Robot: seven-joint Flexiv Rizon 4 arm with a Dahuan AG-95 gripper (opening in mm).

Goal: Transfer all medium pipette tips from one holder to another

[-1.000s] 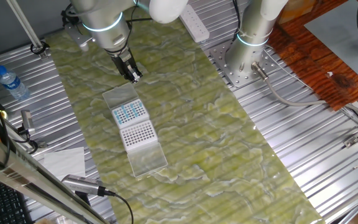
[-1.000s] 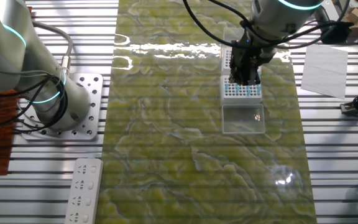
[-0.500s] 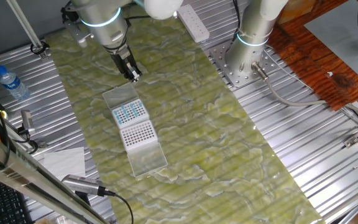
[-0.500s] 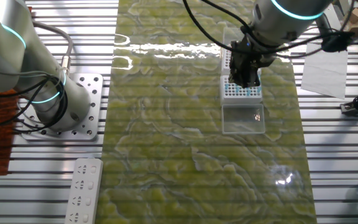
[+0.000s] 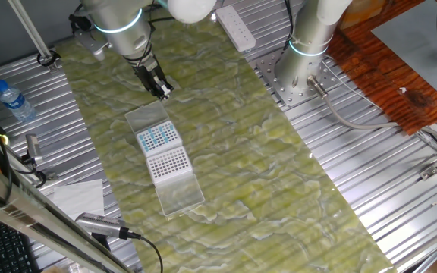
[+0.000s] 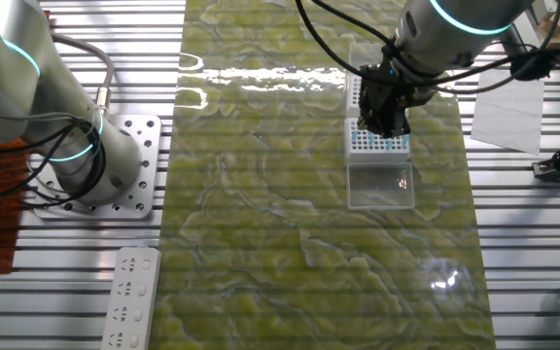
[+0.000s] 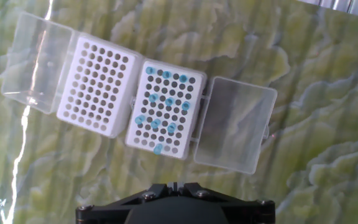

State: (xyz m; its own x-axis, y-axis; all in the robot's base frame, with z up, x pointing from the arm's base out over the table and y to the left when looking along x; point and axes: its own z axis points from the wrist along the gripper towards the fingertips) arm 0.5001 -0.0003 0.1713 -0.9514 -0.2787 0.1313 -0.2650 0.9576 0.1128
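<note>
The medium pipette tips (image 7: 165, 102) sit in a white rack (image 7: 165, 111) right under my end effector (image 5: 165, 94). Beside it stands a second white rack (image 7: 97, 86) with bare holes. Both have clear lids (image 7: 234, 124) open flat on the green desk (image 7: 316, 93). My end effector is closed.

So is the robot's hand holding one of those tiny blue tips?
No. The hand hovers above the white rack with light-blue pipette tips, its fingertips closed with nothing between them.
</note>
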